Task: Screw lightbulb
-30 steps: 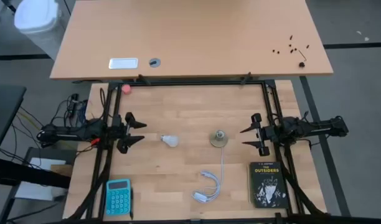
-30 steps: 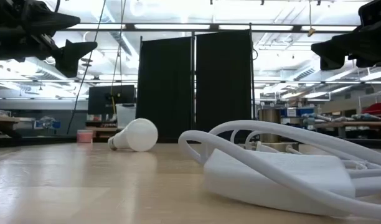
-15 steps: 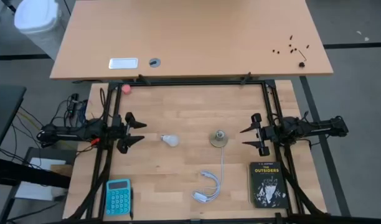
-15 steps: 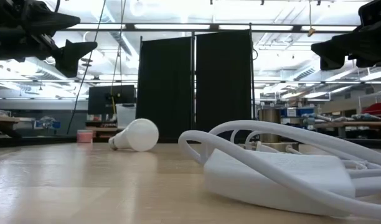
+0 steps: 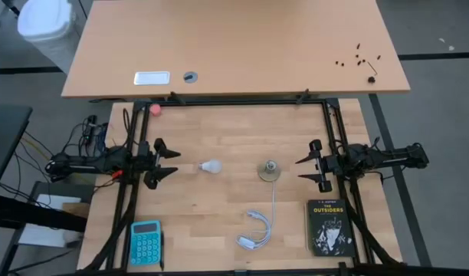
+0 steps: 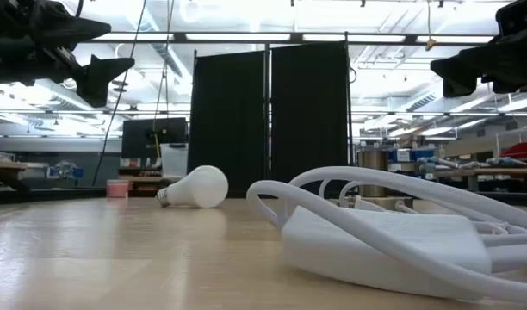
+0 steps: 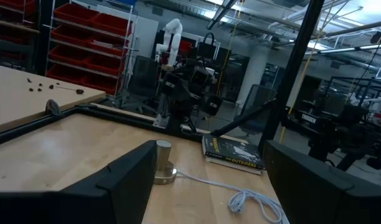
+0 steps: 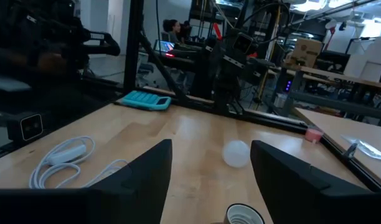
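Lightbulb [image 5: 211, 166] rolled slightly — socket [image 5: 270, 171] nearby, nothing between.

Bare table [image 5: 234, 130] lies open between the left gripper [image 5: 173, 163] and the bulb [image 5: 211, 165], while the socket [image 5: 270, 171] stands between bulb and right gripper [image 5: 300, 170], its cord [image 5: 257, 230] and a book [image 5: 329, 226] nearer the front edge.

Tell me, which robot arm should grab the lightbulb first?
Probably the left. The lightbulb lies on its side on the table, nearer the left end effector, which is open and empty. The right end effector sits beyond the socket, farther from the bulb.
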You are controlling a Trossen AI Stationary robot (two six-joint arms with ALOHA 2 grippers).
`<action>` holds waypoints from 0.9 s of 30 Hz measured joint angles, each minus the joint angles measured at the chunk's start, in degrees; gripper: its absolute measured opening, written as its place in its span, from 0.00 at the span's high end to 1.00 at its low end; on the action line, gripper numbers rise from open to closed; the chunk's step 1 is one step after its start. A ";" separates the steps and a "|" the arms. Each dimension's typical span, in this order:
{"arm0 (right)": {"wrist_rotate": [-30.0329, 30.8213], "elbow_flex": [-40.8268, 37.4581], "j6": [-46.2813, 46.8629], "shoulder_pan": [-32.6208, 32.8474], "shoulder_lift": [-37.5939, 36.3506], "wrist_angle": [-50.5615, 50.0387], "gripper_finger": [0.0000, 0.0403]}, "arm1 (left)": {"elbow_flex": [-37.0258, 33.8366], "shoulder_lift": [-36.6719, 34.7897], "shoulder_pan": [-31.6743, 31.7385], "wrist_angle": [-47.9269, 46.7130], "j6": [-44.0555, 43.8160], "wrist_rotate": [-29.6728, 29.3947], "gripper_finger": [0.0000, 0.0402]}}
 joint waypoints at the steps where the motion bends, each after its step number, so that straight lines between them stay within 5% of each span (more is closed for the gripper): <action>1: 0.00 0.00 0.00 -0.01 0.01 0.00 0.43 | 0.00 0.00 0.00 -0.01 0.00 0.00 0.26; 27: 0.01 0.00 0.00 -0.01 0.00 0.00 0.43 | 0.00 0.00 0.00 5.10 -0.60 0.02 0.26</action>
